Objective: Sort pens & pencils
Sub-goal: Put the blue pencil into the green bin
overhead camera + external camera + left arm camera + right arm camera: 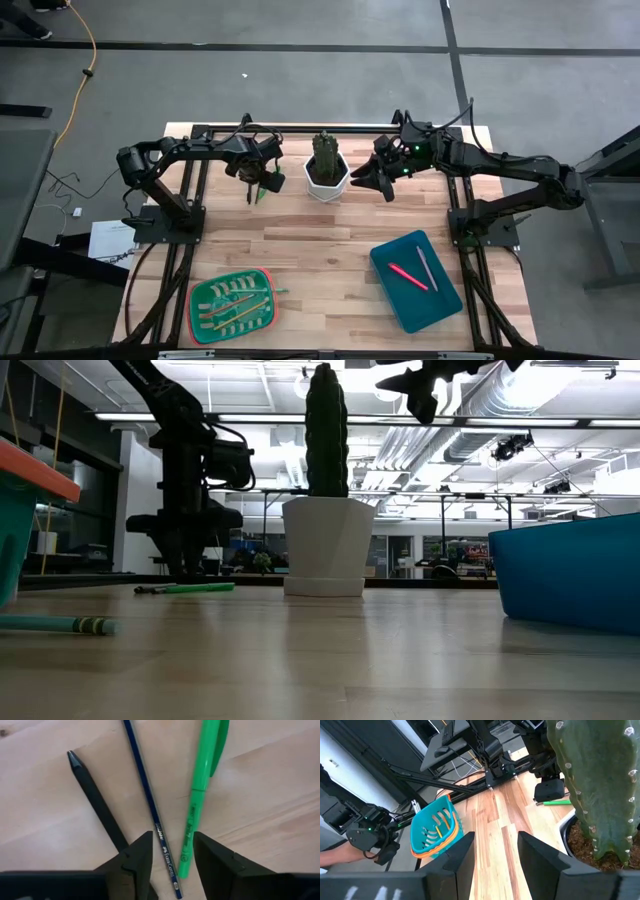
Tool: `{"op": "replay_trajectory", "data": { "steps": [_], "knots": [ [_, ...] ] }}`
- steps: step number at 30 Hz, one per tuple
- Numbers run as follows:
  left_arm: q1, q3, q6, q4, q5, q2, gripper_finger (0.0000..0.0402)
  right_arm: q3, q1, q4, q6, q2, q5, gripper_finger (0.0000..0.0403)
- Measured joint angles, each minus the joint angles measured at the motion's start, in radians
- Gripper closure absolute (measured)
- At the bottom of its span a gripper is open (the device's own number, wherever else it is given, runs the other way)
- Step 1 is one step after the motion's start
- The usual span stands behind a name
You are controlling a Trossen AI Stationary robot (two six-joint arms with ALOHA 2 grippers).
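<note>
Lying between the left gripper's (172,852) parted fingers, blue pencil (150,805), green pen (200,790), both ungripped

Both arms are matte black, jointed and angular, with thin black cables looping along their links. Beside the cactus pot (327,183), the right hand (384,185) carries small green indicator lights (the left hand (262,187) has blunt, wedge-shaped black fingers (137,860)).

Green pen (197,795), blue pencil (150,805) and black pencil (97,800) lie flat, fanned apart on the wooden table.
</note>
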Motion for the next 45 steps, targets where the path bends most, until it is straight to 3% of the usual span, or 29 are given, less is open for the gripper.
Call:
{"op": "replay_trajectory", "data": {
  "steps": [12,45],
  "knots": [
    [0.026,0.0,0.001,-0.005,-0.018,0.0,0.0324,0.0,0.0,-0.017,-0.008,0.0,0.0,0.0263],
    [0.025,0.0,0.029,0.01,0.031,0.073,0.0326,0.0,0.0,-0.03,-0.014,0.0,0.001,0.0263]
  ]
}}
